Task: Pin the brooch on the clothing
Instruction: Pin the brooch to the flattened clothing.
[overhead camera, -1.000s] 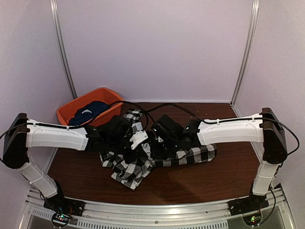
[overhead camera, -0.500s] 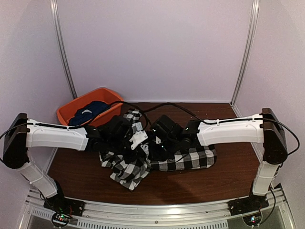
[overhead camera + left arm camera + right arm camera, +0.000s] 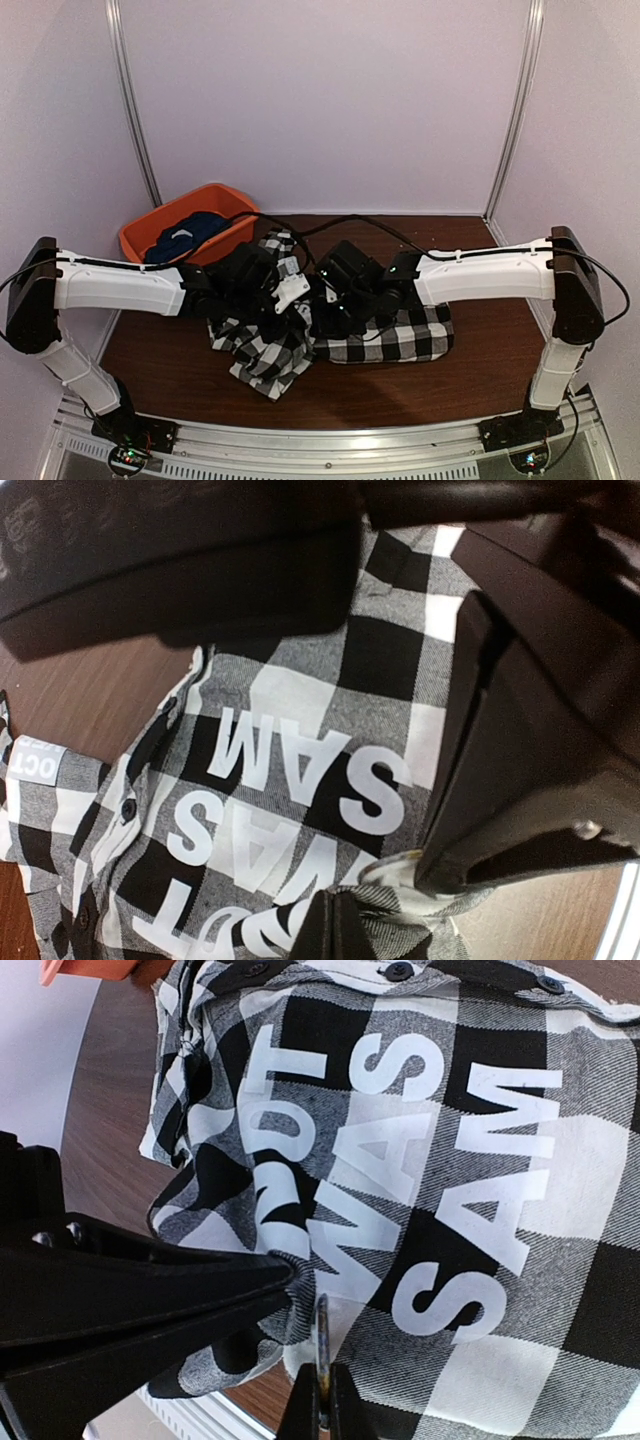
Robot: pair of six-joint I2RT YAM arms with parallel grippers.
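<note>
The right gripper (image 3: 320,1407) had its jaws clamped on a thin, pale brooch (image 3: 322,1332), seen edge-on and standing up out of the fingertips over the checked shirt (image 3: 600,1180), just beside the S of the white block lettering (image 3: 440,1150), which read SAM and WAS across the black and white checks. The left gripper (image 3: 335,925), coming in from the opposite side, had its jaws pressed together with no gap, and its tips appeared to pinch a raised fold of the grey-weave cloth, though the wrist view caught the tips only just inside the frame's edge. The two black grippers met nearly tip to tip over the same patch of fabric, each filling a side of the other's wrist camera. A row of dark buttons (image 3: 400,971) ran along the shirt's placket beyond the lettering. From the overhead camera, the black-and-white shirt lay crumpled in the middle of the dark wooden table (image 3: 480,375), spread flatter under the right arm (image 3: 490,275) and bunched into a hanging corner below the left arm (image 3: 110,285). Both white arms reached inward from the table's near corners, with black cables (image 3: 300,225) looping behind them. At the back left stood an orange basin (image 3: 135,240) holding a navy-blue garment (image 3: 195,230), well apart from the shirt's lettered panel.
</note>
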